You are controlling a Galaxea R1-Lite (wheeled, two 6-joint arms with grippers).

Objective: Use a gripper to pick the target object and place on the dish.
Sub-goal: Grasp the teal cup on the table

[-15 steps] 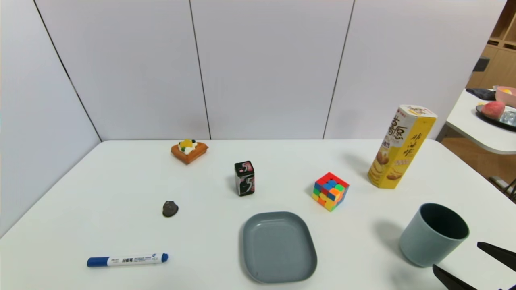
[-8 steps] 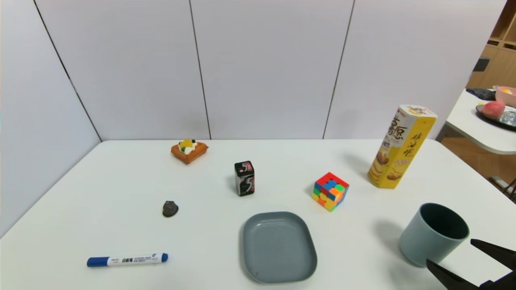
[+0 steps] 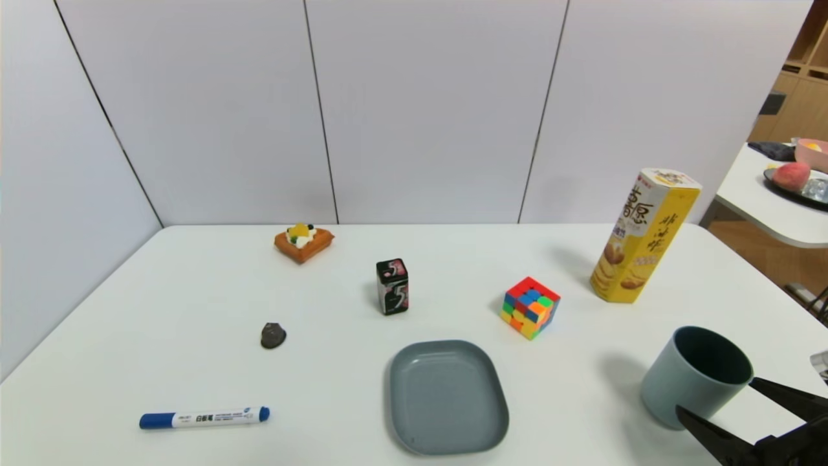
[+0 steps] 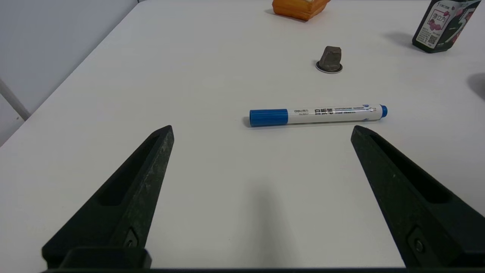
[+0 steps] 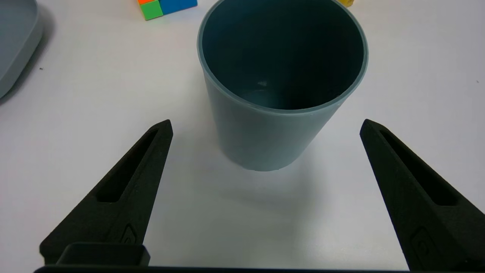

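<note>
The target object, a grey-blue cup [image 3: 695,378] with a dark teal inside, stands upright near the table's front right. My right gripper [image 3: 713,395] comes at it from the front right, open wide. In the right wrist view the cup [image 5: 265,140] sits centred just ahead of the right gripper [image 5: 266,123], with one black fingertip [image 5: 165,127] out on each side and neither touching it. The dish [image 3: 446,396], a shallow grey-blue rounded-rectangle plate, lies empty at front centre, left of the cup. My left gripper [image 4: 261,129] hangs open over bare table near the marker.
A Rubik's cube [image 3: 530,307] and a tall yellow snack box [image 3: 640,236] stand behind the cup. A black gum box [image 3: 392,287], a toy waffle [image 3: 303,242], a small dark lump [image 3: 273,335] and a blue marker [image 3: 204,417] lie further left.
My right gripper has moved forward and left toward the cup, so its fingertips now reach alongside the cup's lower wall. It stays open. Nothing else has moved.
</note>
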